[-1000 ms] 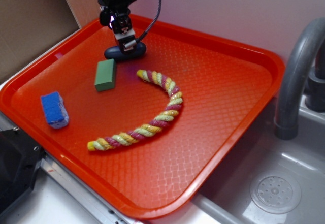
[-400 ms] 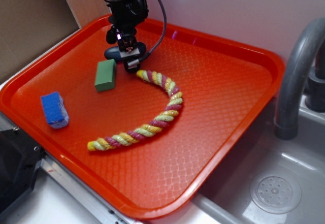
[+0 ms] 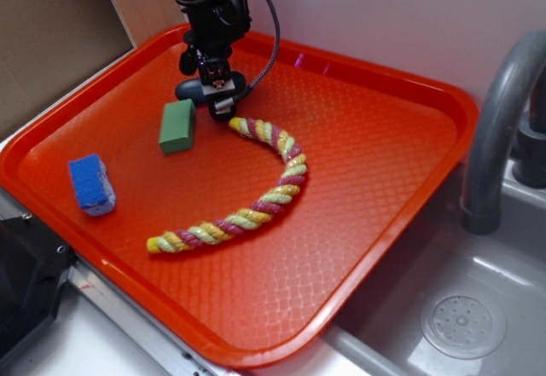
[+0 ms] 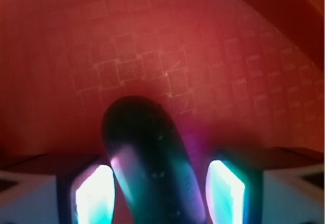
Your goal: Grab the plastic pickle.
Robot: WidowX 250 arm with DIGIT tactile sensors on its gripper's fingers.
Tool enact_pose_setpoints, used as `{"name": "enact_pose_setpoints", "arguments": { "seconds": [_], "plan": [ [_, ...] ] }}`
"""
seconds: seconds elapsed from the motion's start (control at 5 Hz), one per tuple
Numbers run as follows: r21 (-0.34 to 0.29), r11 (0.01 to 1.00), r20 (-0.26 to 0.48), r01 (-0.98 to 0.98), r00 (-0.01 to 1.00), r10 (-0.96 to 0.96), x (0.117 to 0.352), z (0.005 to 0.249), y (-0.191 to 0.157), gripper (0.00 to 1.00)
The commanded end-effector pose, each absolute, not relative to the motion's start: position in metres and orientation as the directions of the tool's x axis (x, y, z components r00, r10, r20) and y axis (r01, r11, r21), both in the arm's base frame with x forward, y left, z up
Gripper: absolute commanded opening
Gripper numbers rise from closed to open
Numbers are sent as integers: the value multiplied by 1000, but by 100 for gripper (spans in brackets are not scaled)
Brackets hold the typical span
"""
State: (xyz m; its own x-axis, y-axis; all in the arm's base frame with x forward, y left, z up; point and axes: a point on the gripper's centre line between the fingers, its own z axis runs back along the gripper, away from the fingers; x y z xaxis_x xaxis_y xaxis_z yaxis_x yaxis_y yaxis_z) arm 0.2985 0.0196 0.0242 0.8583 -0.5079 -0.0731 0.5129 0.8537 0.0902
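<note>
The plastic pickle [image 3: 189, 89], a dark blue-grey capsule, lies at the back left of the orange tray [image 3: 384, 137]. My gripper [image 3: 217, 88] is down over its right end, with the arm rising above it. In the wrist view the pickle [image 4: 152, 158] lies between my two glowing fingers, the left [image 4: 94, 196] and the right [image 4: 226, 191]. The left finger is close against the pickle and a small gap shows on the right. The gripper [image 4: 160, 196] is open around the pickle.
A green block [image 3: 177, 125] lies just in front of the pickle. A blue sponge [image 3: 91, 183] sits at the tray's left. A yellow-pink rope [image 3: 256, 188] curves across the middle. A grey faucet [image 3: 499, 129] and sink [image 3: 461, 321] are at the right.
The gripper has come down and slightly right over the pickle, so the fingers now straddle it. The pickle has not moved. The fingers have begun to close.
</note>
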Motion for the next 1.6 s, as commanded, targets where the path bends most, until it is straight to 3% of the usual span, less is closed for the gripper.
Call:
{"name": "enact_pose_setpoints", "arguments": {
  "seconds": [0.0,0.4,0.6,0.8,1.0,1.2,1.4],
  "plan": [
    [125,838,-49,530,847,-529,304,31,20,0],
    [154,836,-39,527,848,-528,308,47,23,0],
    [192,855,13,481,870,-493,301,91,23,0],
    [158,899,25,408,909,-417,291,132,22,0],
    [141,974,12,180,983,-183,267,182,10,0],
    [-6,1000,-11,3,1000,-3,247,201,-2,0],
    [-10,999,-6,-39,999,39,239,207,-8,0]
  ]
}}
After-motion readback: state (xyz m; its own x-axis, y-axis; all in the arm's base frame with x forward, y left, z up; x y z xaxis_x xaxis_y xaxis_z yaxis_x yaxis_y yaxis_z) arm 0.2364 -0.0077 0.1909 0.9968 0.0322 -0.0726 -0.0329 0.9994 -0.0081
